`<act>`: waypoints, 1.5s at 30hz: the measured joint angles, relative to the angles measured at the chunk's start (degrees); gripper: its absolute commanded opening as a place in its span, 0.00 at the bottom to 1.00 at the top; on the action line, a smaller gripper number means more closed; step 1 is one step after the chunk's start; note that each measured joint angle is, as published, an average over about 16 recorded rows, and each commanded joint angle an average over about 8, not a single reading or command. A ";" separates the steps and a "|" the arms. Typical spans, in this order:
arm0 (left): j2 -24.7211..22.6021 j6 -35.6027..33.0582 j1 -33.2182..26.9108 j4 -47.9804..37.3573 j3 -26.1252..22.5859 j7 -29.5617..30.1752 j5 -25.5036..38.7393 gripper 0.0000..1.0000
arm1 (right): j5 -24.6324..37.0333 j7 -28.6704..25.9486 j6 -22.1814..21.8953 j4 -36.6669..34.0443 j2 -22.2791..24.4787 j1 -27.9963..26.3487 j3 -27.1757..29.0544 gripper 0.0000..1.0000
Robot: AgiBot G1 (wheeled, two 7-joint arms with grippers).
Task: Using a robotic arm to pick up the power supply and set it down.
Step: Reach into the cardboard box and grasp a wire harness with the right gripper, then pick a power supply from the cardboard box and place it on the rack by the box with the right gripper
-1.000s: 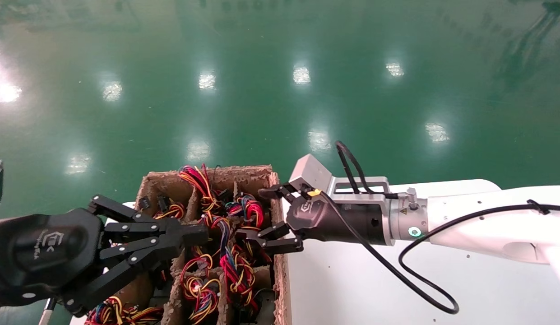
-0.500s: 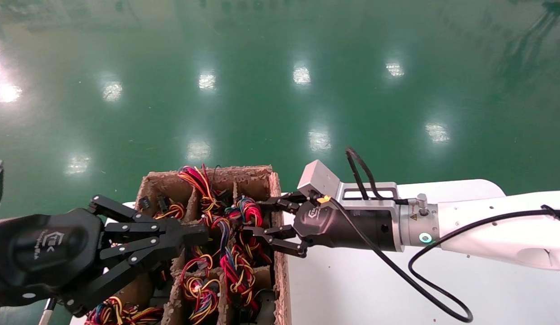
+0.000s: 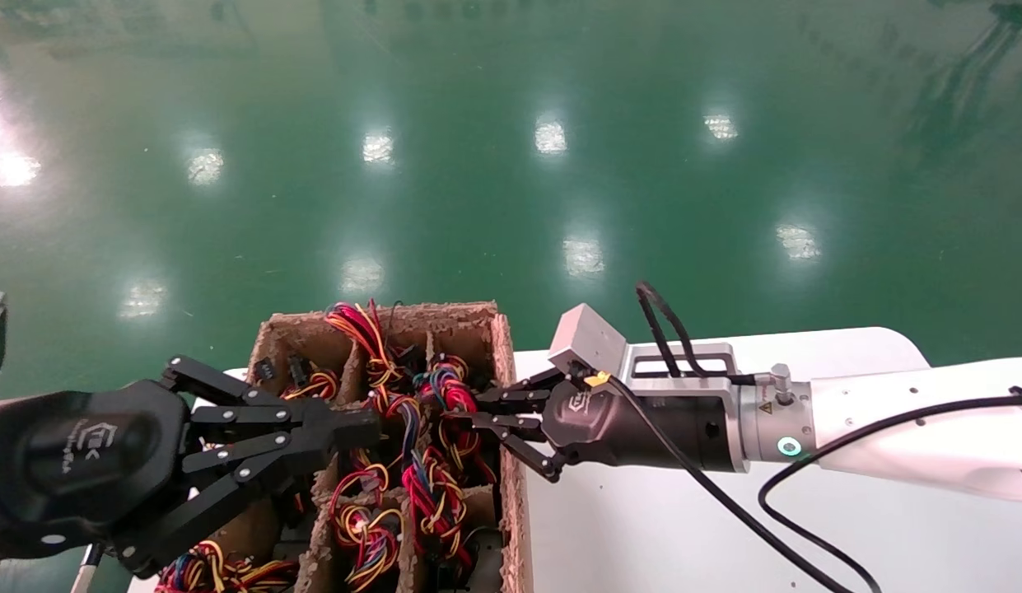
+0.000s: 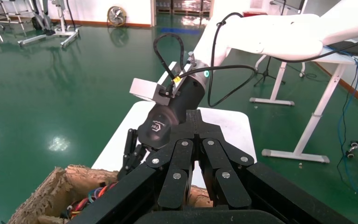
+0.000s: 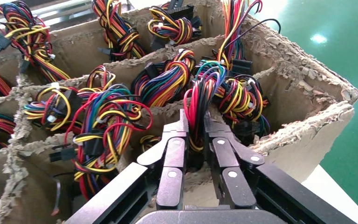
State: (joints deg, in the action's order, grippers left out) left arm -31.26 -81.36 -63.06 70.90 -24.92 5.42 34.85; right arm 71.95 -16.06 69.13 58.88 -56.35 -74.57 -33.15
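The power supply's grey box is hidden down in a compartment of the cardboard crate [image 3: 504, 362]; only its braided red, yellow and black wire bundle [image 5: 196, 100] rises above the dividers. My right gripper [image 5: 195, 122] reaches over the crate's right wall [image 5: 307, 126], closing on that bundle [image 3: 455, 395] just above the cardboard. In the head view the right gripper [image 3: 478, 414] sits at the crate's right edge. My left gripper [image 3: 371, 428] hovers over the crate's left side, shut and holding nothing, as the left wrist view [image 4: 193, 114] also shows.
The crate holds several more coloured wire bundles [image 5: 107, 126] in its compartments, split by ragged cardboard dividers [image 5: 168, 51]. It stands at the left end of a white table [image 3: 725, 527]. A plain light-grey box [image 3: 589, 338] is fixed to my right wrist. Green floor surrounds the table.
My right gripper's jaws went from wide open to nearly shut around the wire bundle and are still closing, and the wrist sank slightly. The left arm has not moved.
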 measured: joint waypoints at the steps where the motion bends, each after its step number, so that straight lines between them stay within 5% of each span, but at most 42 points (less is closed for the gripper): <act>1: 0.00 0.00 0.00 0.00 0.00 0.00 0.00 0.00 | -0.32 -0.19 0.18 0.16 0.17 0.04 0.13 0.00; 31: 0.00 0.00 0.00 0.00 0.00 0.00 0.00 0.00 | -21.37 -4.95 14.73 -9.19 3.28 -6.61 8.96 0.00; 45: 0.00 0.00 0.00 0.00 0.00 0.00 0.00 0.00 | -27.57 -2.63 13.10 -18.16 6.06 -9.91 14.53 0.00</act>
State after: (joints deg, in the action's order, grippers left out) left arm -31.26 -81.36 -63.06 70.90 -24.92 5.42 34.84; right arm 44.38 -18.68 82.23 40.72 -50.29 -84.48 -18.62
